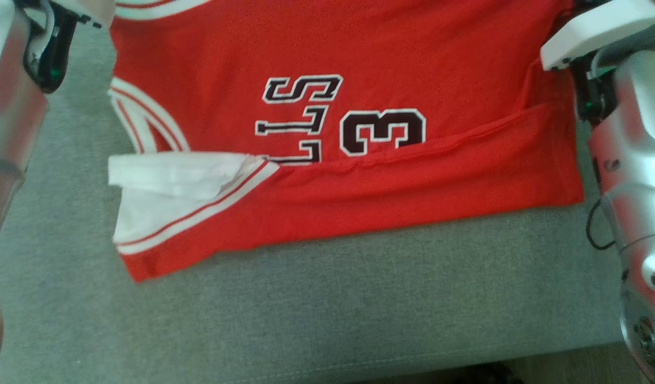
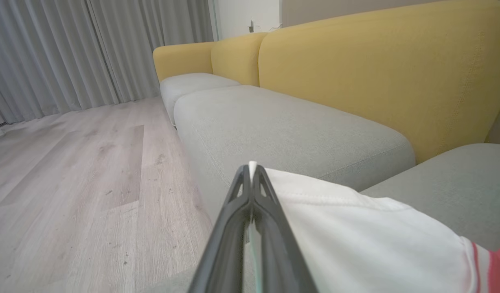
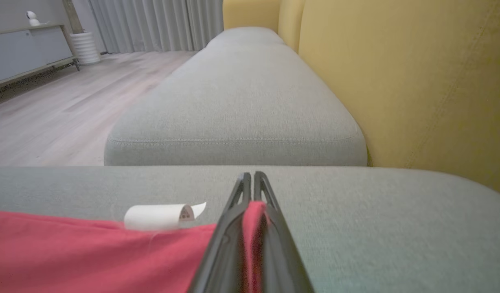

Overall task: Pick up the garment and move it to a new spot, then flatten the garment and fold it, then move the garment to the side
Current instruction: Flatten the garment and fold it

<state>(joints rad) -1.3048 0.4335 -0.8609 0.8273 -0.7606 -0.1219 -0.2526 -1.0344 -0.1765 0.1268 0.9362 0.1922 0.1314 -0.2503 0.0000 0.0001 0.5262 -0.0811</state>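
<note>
A red garment with white trim and dark lettering lies spread on the grey sofa seat. Its near edge is folded over, and a white sleeve part sits at the lower left. In the left wrist view my left gripper is shut on the garment's white fabric, a thin edge showing between the tips. In the right wrist view my right gripper is shut on a pinch of the garment's red cloth. A small white label curls up beside it.
The yellow backrest runs behind the grey seat cushions. Wooden floor and grey curtains lie beyond the sofa's end. My silver forearms flank the garment at left and right.
</note>
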